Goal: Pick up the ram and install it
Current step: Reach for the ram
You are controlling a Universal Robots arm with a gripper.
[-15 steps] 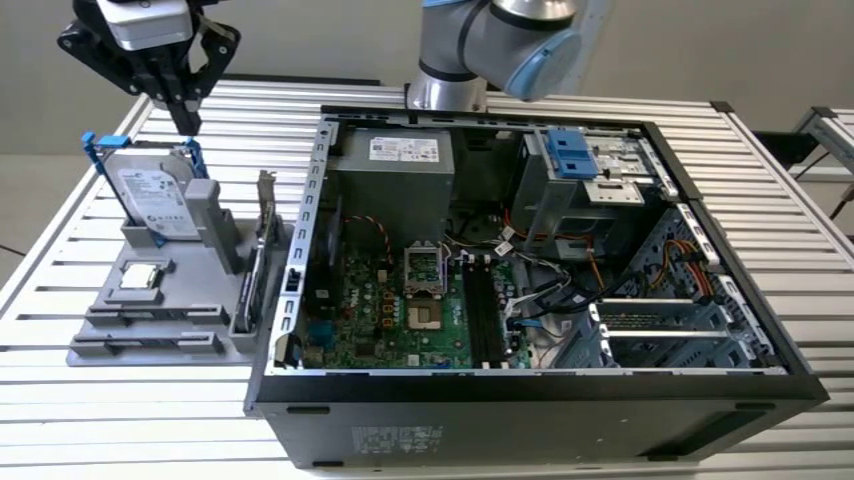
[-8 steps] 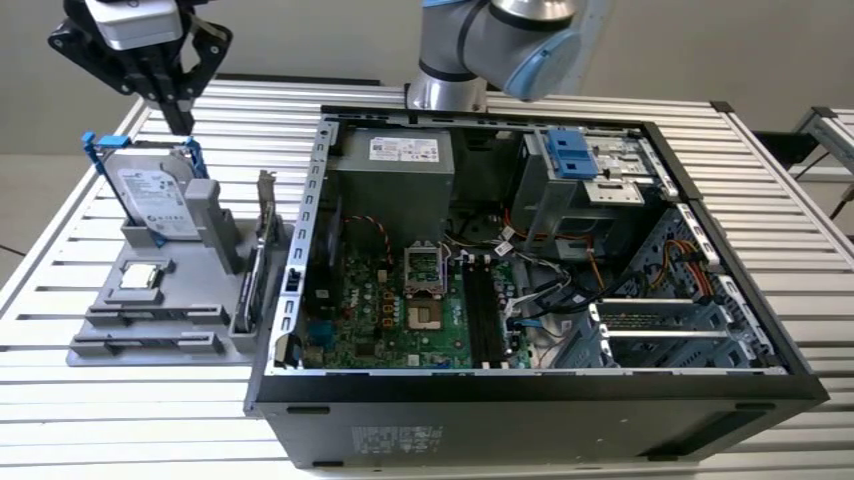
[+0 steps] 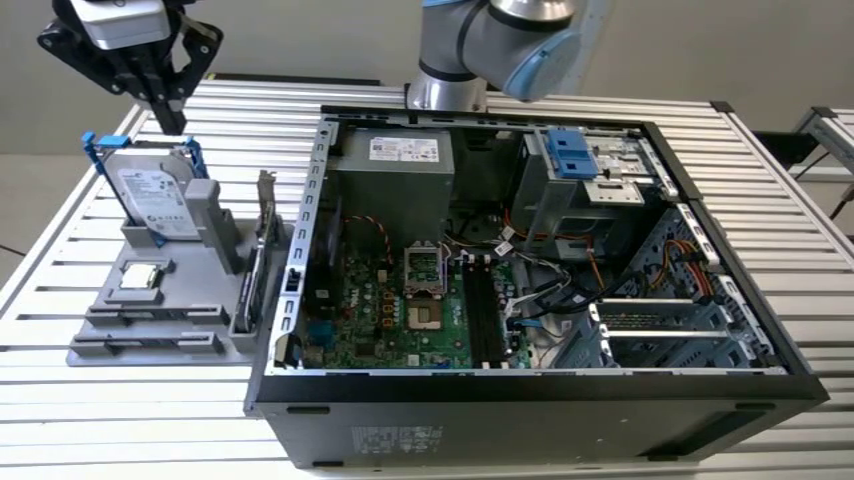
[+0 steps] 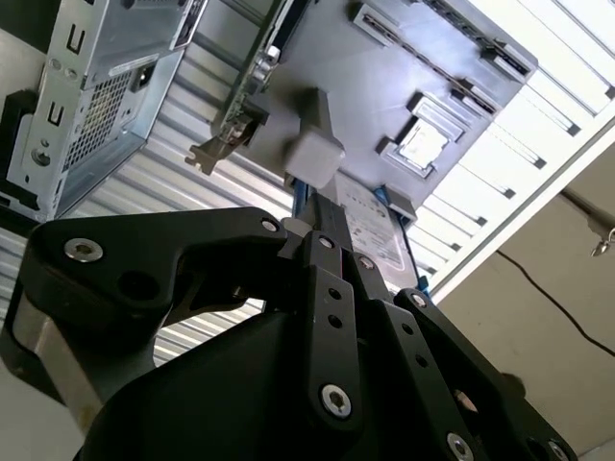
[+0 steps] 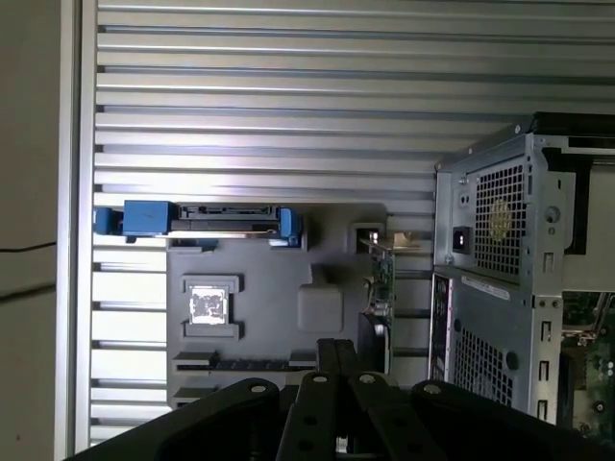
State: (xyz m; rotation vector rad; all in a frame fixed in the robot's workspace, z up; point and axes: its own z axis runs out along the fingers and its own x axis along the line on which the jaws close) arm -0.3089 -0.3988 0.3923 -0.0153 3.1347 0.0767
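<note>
In the exterior view my gripper (image 3: 170, 118) hangs above the table's far left corner, just behind the grey fixture (image 3: 200, 310), fingers pointing down, shut and holding nothing. The ram (image 3: 158, 314) looks like a thin dark strip lying in a long slot of the fixture, below the processor chip (image 3: 142, 279). The first wrist view shows the ram (image 5: 245, 363) as a dark strip just ahead of my gripper (image 5: 336, 348). The black memory slots (image 3: 478, 312) sit on the motherboard inside the open computer case (image 3: 534, 395).
A silver hard drive in a blue frame (image 3: 150, 195) stands upright at the fixture's back. A green card with a metal bracket (image 3: 262, 245) stands on edge along the fixture's side nearest the case. Cables (image 3: 554, 285) and drive bays (image 3: 587, 165) crowd the case.
</note>
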